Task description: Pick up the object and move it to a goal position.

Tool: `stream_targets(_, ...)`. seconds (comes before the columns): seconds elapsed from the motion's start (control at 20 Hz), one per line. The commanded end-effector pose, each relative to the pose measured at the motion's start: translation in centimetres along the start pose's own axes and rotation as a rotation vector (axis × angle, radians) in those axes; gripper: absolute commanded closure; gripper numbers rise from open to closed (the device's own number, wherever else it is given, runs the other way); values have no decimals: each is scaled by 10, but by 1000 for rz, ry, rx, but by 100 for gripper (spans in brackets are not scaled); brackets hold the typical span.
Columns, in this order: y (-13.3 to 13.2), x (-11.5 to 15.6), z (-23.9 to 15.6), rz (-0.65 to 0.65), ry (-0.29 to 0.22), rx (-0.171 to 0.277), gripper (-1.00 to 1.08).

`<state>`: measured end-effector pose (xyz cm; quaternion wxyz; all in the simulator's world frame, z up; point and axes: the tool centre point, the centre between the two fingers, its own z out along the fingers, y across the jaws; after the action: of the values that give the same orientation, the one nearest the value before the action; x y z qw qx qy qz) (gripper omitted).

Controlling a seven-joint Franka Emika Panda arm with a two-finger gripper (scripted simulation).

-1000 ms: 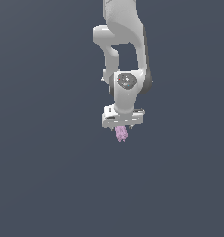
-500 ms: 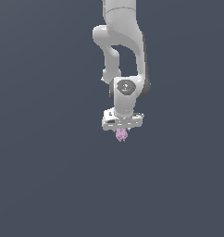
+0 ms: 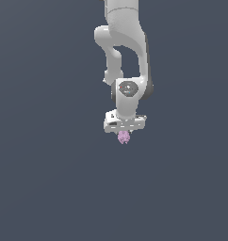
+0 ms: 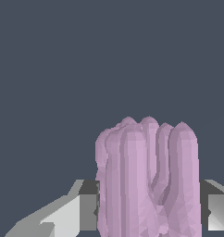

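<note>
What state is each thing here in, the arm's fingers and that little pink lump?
Fingers: closed on either side of the pink lump.
Pink lump: gripped, hanging below the white arm, with only plain grey background around it.

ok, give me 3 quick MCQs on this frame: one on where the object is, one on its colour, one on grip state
1. Where is the object?
A. directly below the gripper body, between its fingers
B. lying apart at the exterior view's left
C. on top of the arm's shoulder

2. What colour is the object?
A. bright green
B. pale pink-lilac
C. black

3. What state is the gripper in?
A. wide open, nothing between the fingers
B. out of sight in both views
C. shut on the object

Key:
1 A, since the exterior view shows the cluster hanging just under the white gripper.
2 B, since both views show pink-lilac ridges.
3 C, since the wrist view shows the grey fingers pressed against both sides of the object.
</note>
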<state>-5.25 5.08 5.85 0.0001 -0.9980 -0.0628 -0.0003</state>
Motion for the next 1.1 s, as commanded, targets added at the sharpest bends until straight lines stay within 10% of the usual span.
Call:
stream_targets(0.0,0,1,0,-1,3,0,108)
stream_targets(0.5,-4,26,-5,-35,98,16,108)
stream_targets(1.05,-17,89,-33,-126,358,61,108)
